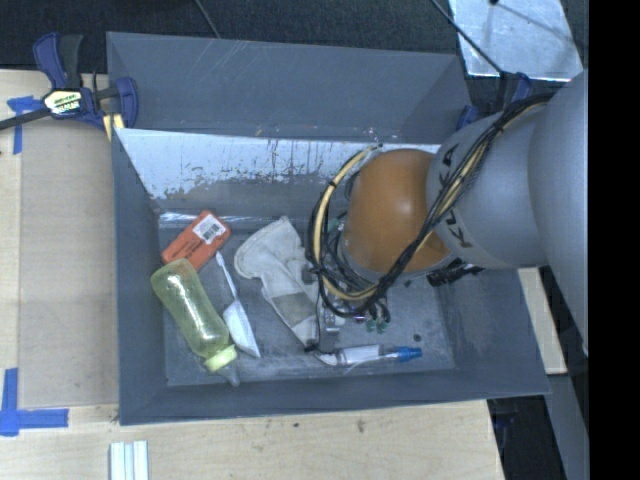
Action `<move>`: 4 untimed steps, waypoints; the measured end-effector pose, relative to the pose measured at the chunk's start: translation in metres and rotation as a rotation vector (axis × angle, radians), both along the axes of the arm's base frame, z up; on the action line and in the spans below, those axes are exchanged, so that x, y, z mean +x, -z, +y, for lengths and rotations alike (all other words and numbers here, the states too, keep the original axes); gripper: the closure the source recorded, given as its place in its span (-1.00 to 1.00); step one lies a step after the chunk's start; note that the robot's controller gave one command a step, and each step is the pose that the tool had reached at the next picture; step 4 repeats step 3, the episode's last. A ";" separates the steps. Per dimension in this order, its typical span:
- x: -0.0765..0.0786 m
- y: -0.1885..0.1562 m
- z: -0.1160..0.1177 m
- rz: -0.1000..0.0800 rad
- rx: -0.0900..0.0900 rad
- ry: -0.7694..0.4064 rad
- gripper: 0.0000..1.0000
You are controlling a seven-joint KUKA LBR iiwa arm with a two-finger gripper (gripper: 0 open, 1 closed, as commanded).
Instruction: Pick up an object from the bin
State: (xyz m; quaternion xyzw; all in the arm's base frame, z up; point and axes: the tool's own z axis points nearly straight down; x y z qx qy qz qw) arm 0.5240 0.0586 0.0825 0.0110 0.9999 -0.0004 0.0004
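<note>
The claw (322, 340) sits low in the bin (140, 368), at the left end of a white pen with a blue cap (378, 354) beside a crumpled white cloth (268, 253); open or closed I cannot tell, so nothing looks lifted yet.

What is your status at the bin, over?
Gripper low at front of bin, grip unreadable. Just above white pen with blue cap. White cloth crumpled close beside; contact unclear.
</note>
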 end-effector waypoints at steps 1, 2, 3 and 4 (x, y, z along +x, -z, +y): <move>0.004 0.009 0.005 -0.004 0.003 0.228 1.00; 0.004 0.009 0.004 -0.004 0.004 0.228 1.00; 0.002 -0.190 -0.026 -0.001 0.001 0.219 1.00; 0.002 -0.190 -0.026 -0.001 0.001 0.219 1.00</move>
